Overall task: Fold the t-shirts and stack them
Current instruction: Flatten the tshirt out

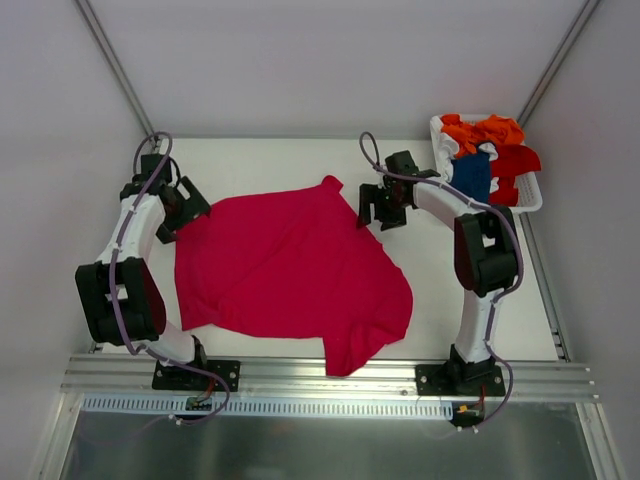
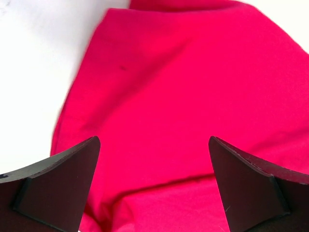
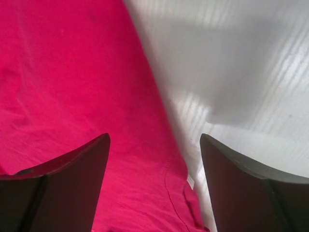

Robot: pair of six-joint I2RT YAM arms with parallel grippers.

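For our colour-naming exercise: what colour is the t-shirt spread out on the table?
Crimson-pink, plain. The t-shirt shows best in the top external view.

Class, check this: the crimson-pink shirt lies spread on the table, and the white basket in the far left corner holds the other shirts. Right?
One slip: the white basket stands in the far right corner, as the top external view shows. The crimson-pink shirt does lie spread on the table, and the basket holds the other shirts.
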